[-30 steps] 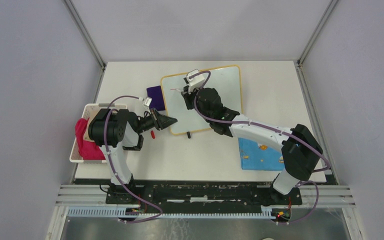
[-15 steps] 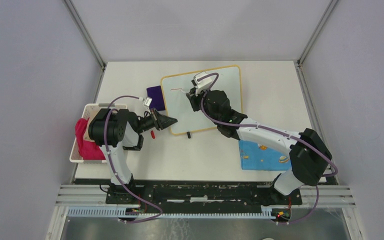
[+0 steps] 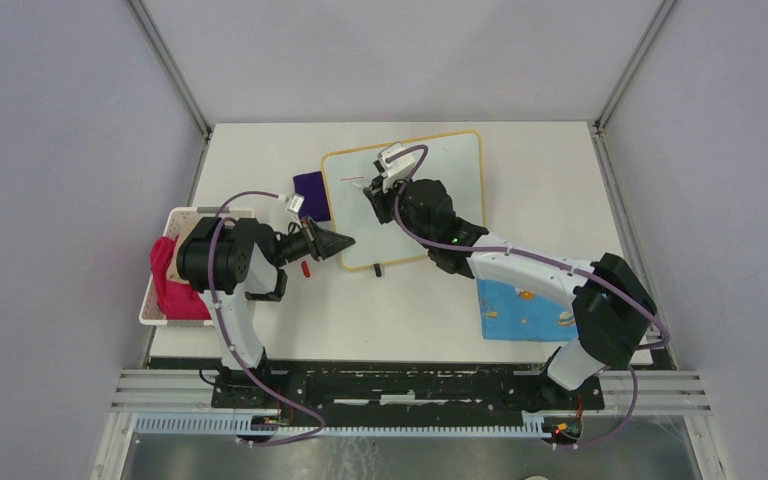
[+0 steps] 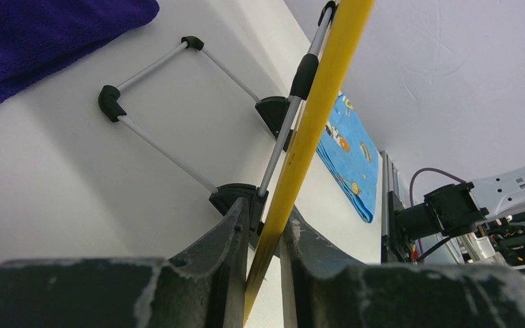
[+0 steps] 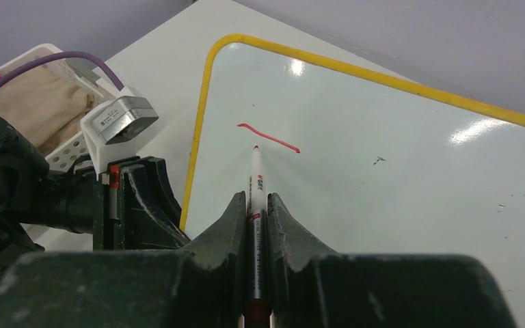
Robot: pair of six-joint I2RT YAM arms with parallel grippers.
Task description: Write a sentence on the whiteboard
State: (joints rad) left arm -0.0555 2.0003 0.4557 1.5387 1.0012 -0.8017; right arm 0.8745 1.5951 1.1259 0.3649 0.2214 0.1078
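1. Over the last second the right arm was swung a little to the right along the top of the whiteboard (image 3: pixel 445 185) and has been brought back left. The left arm has not moved.
2. Only one short red stroke (image 5: pixel 268 137) is seen on the board, near its far-left corner. The rest of the glossy surface is blank apart from faint specks.
3. The red marker (image 5: pixel 254 174) is clenched between the fingers of the right end effector (image 5: pixel 254 201). Its tip is set just below the middle of the stroke; contact with the board cannot be told.
4. The stroke is judged to be the bar of a first letter, with its stem due next, so nearly the whole sentence is yet to be written.
5. The left end effector (image 4: pixel 263 217) is clamped on the board's yellow frame at the near-left edge, so the board is steadied for writing. The board lies at an angle in the middle of the counter (image 3: pixel 550 190), with its wire stand (image 4: pixel 154 99) underneath.
6. A purple cloth (image 3: pixel 310 188) lies just beside the board's left edge, and a small red item (image 3: pixel 306 268), possibly the cap, sits near the left end effector.
7. A white basket (image 3: pixel 155 305) holding a pink cloth (image 3: pixel 167 282) stands at the left, and a blue patterned cloth (image 3: pixel 520 310) lies at the near right, close to the board.
8. Nothing is seen in the way of the writing path to the right.
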